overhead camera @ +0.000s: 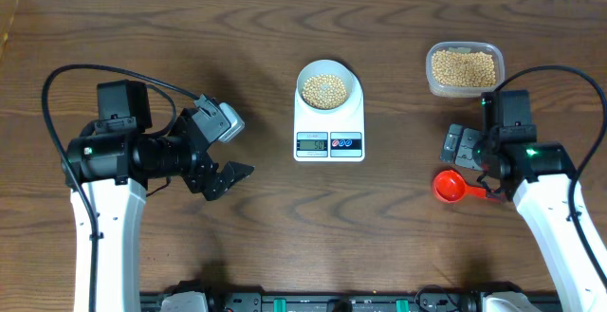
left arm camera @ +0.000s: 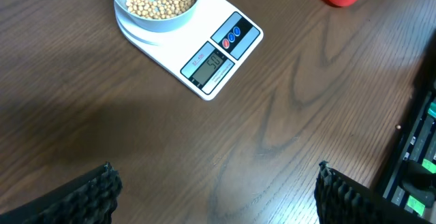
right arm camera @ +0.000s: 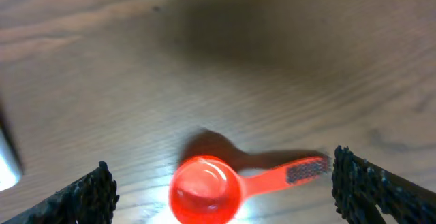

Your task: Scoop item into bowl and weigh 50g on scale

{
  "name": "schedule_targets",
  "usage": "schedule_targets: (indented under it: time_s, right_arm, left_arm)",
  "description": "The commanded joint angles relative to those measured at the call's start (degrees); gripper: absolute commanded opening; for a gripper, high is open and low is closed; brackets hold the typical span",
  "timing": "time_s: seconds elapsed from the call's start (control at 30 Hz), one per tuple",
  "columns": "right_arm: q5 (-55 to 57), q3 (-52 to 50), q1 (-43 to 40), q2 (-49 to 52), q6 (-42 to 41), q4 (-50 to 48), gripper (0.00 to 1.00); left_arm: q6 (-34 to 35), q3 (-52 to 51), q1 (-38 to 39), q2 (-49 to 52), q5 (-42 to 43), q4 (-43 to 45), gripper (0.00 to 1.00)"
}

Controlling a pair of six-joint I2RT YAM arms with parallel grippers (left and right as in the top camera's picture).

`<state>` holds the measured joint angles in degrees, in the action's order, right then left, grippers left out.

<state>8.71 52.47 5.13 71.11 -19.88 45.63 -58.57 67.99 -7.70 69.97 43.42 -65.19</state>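
Overhead, the scale (overhead camera: 329, 125) carries the bowl (overhead camera: 328, 109) of beans (overhead camera: 323, 88) on the end away from its display. Left of the scale and well apart from it, the left gripper (left arm camera: 214, 183) hangs with jaws wide, gripping nothing. Right of the scale, the right gripper (right arm camera: 221, 176) gapes equally wide over a red scoop (right arm camera: 204, 190) lying on the table (overhead camera: 190, 46), handle near one finger. A clear tub (overhead camera: 464, 68) sits right of the scale.
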Motion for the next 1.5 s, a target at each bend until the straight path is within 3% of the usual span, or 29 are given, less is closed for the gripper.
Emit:
schedule_targets:
  time_s: [0.0,0.4,0.7,1.03,1.27,1.47]
  right_arm:
    - [-1.8,1.2,0.3,-5.1,0.9,-1.1,0.99]
    - [-1.8,1.2,0.3,-19.3,-0.9,-2.3,0.99]
    - [-2.2,1.2,-0.1,-21.3,-1.1,2.0,0.99]
    - [-0.8,0.6,-0.4,-35.2,1.3,9.1,0.99]
    - [0.7,-8.5,-1.9,-50.4,1.9,8.7,0.99]
    - [0.6,-20.6,-3.7,-62.6,4.2,0.0,0.99]
  left_arm:
    - [-0.7,1.5,0.1,-0.4,0.9,-0.2,0.93]
    - [-0.7,1.5,0.1,-0.4,0.9,-0.2,0.93]
    - [-0.7,1.5,0.1,-0.4,0.9,-0.2,0.93]
    - [-0.7,1.5,0.1,-0.4,0.9,-0.2,0.93]
    - [-0.7,1.5,0.1,-0.4,0.9,-0.2,0.93]
    - [-0.7,1.5,0.1,-0.4,0.9,-0.2,0.93]
